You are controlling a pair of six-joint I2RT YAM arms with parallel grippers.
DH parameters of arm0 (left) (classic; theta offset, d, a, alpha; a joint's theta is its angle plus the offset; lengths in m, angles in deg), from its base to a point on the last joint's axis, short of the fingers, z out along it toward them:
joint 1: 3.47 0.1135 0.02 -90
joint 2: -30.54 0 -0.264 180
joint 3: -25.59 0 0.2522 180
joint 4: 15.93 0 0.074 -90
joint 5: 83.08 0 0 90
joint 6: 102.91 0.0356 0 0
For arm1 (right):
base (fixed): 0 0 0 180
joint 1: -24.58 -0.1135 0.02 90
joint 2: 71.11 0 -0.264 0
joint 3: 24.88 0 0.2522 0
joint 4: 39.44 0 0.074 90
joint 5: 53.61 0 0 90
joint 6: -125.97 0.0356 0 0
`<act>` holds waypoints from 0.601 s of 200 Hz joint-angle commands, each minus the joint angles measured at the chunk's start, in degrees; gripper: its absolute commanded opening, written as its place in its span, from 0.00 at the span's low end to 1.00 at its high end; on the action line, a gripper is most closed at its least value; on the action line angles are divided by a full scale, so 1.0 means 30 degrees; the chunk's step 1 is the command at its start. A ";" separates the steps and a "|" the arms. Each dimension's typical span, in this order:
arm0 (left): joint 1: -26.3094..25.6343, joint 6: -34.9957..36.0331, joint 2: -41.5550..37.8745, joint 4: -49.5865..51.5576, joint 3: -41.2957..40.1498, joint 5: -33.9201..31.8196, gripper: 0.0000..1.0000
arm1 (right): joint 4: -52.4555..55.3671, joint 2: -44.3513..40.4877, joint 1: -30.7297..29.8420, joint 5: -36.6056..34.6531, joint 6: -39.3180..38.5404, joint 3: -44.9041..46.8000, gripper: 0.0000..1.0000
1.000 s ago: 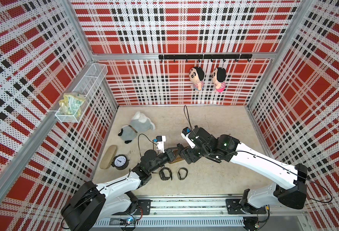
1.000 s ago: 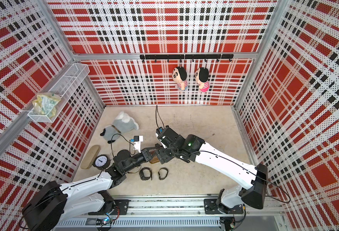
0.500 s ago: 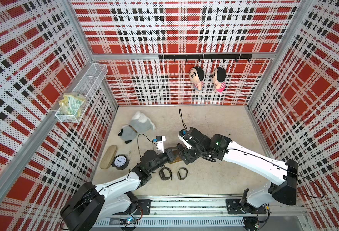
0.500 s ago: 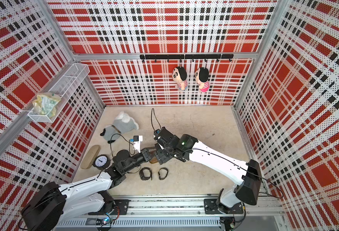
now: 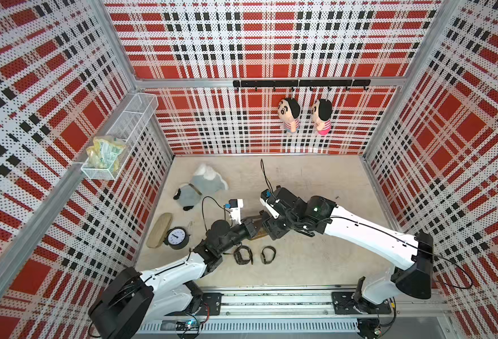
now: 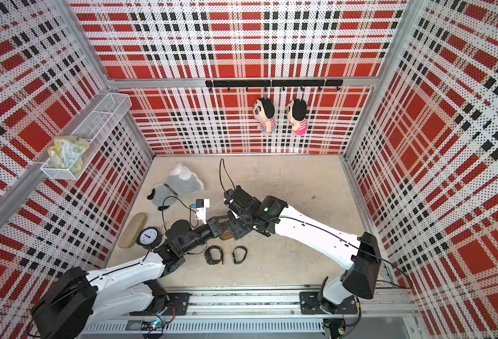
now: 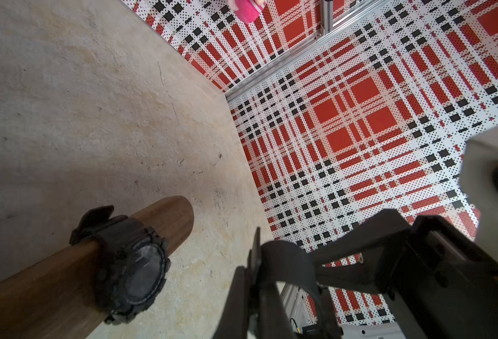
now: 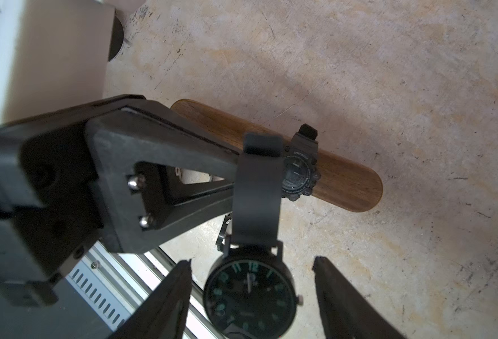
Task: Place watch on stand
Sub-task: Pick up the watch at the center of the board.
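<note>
My left gripper (image 7: 256,273) is shut on the black strap of a round-faced watch (image 8: 250,296) with green numerals, which hangs in the air. My right gripper (image 8: 252,259) is open, with one finger on each side of the watch face and a gap on both sides. Just beyond lies the stand (image 8: 344,182), a brown wooden bar, with a black sport watch (image 8: 299,173) strapped round it. In a top view both grippers meet over the stand (image 5: 256,233), which is mostly hidden under them.
Two more watches (image 5: 243,255) (image 5: 268,254) lie on the floor near the front. A beige oval board (image 5: 159,230), a black alarm clock (image 5: 176,237) and a grey plush toy (image 5: 200,187) sit at the left. A wire basket (image 5: 118,138) hangs on the left wall.
My right gripper has come down a little, and its jaws have narrowed round the hanging watch. The left arm has stayed still.
</note>
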 commanded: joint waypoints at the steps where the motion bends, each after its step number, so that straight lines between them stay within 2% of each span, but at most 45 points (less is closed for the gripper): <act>1: -0.0081 0.0294 -0.0361 -0.0124 0.0072 -0.0135 0.00 | 0.0141 0.0191 -0.0122 -0.0131 0.0071 -0.0546 0.68; 120: -0.0222 0.0314 -0.0101 -0.0115 0.0157 -0.0141 0.00 | 0.0281 0.0370 -0.0166 -0.0189 0.0114 -0.0738 0.59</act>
